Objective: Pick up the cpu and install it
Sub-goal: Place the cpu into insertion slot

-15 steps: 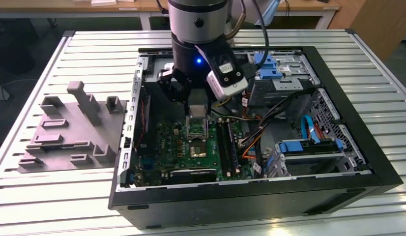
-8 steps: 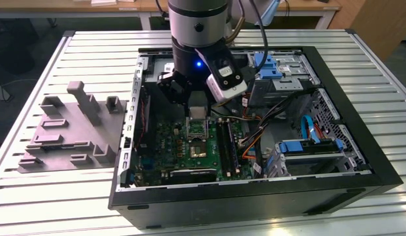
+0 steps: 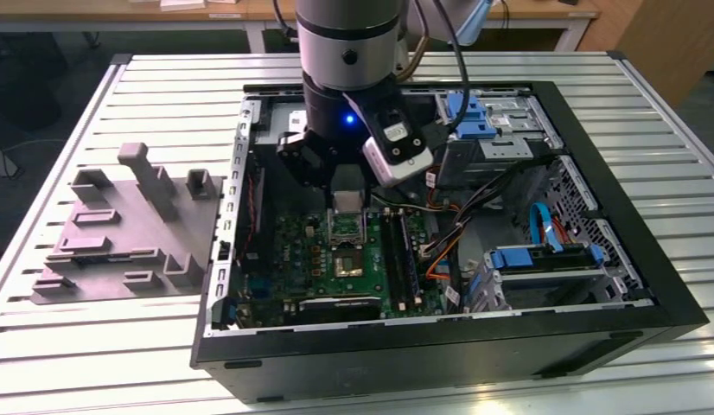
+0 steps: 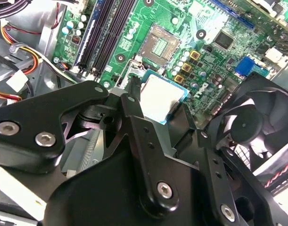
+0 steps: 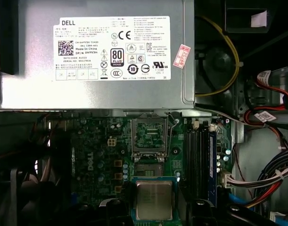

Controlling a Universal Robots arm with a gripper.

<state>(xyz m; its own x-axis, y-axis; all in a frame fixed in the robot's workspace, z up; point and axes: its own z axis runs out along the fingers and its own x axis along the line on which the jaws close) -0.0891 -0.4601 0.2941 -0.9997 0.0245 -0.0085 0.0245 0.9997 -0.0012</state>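
The cpu [image 5: 154,200], a small square chip with a dull silver top, hangs above the green motherboard [image 3: 299,251] inside the open computer case. My gripper [image 5: 154,209] is shut on it, one black finger [image 5: 114,208] on each side. In the second wrist view the cpu [image 4: 161,96] sits between the fingers [image 4: 133,101], with the open socket [image 4: 163,44] just beyond it. From the exterior view, the gripper [image 3: 347,192] holds the cpu [image 3: 347,202] over the raised socket frame [image 3: 346,226], and the socket [image 3: 349,261] lies nearer the case front.
A grey power supply [image 5: 94,56] fills the case's back. Memory sticks [image 5: 200,155] run beside the socket, a black fan [image 4: 247,122] stands close, and loose cables [image 3: 542,229] cross the case. The grey plastic fixture [image 3: 121,233] rests on the slatted table at the exterior view's left.
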